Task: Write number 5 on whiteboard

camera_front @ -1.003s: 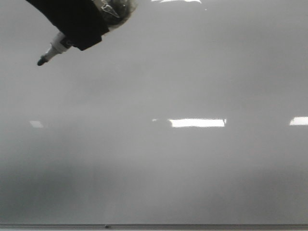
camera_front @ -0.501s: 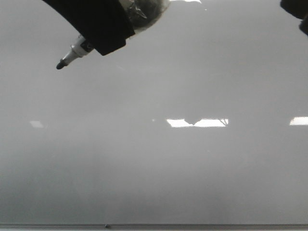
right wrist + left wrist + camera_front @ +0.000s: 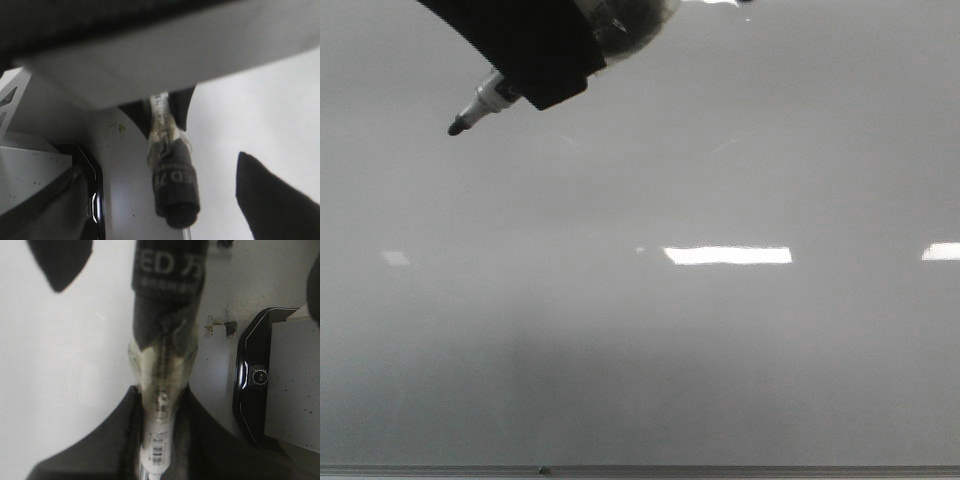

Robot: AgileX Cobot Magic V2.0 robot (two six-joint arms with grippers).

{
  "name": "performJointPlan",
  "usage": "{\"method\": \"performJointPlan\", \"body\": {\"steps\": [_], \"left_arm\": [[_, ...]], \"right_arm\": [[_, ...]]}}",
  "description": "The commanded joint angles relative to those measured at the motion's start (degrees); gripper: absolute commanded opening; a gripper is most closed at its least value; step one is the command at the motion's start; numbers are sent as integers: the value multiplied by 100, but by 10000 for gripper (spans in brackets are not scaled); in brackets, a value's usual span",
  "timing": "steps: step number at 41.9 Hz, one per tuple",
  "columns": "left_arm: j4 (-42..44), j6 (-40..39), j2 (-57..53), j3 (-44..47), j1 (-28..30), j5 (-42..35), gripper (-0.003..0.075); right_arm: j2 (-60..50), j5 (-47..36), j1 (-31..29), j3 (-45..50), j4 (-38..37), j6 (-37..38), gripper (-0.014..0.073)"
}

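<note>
1. Since half a second before, the left gripper (image 3: 535, 85) and its marker (image 3: 480, 103) had shifted slightly right; the dark shape at the upper right corner had gone.
2. The left fingers clamped the marker, tip just above the whiteboard (image 3: 720, 360).
3. No 5 showed on it.
4. The right fingers' spread could not be told.

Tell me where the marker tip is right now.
In the front view, the marker tip is at upper left over the whiteboard, jutting from the left gripper.
</note>
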Motion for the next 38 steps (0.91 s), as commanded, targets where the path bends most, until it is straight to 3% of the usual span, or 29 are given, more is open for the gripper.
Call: {"method": "performJointPlan", "body": {"steps": [1, 5, 16, 23, 28, 36, 38], "left_arm": [[-83, 1, -195, -197, -51, -262, -20], [-83, 1, -195, -197, -51, -262, -20], [-83, 1, -195, -197, -51, -271, -20], [-105, 1, -195, -197, -51, -293, -7], [-105, 1, -195, -197, -51, -293, 120], [-105, -9, -206, -197, -51, -314, 452], [-81, -9, -232, -197, -51, -274, 503]], "right_arm": [[16, -244, 22, -271, 380, -98, 606], [89, -242, 22, -308, 474, -98, 540], [88, -98, 22, -308, 534, -98, 168], [88, -93, 22, -308, 534, -98, 1], [88, -93, 22, -308, 534, -98, -46], [88, -93, 22, -308, 534, -98, -50], [88, -93, 22, -308, 534, -98, -50]]}}
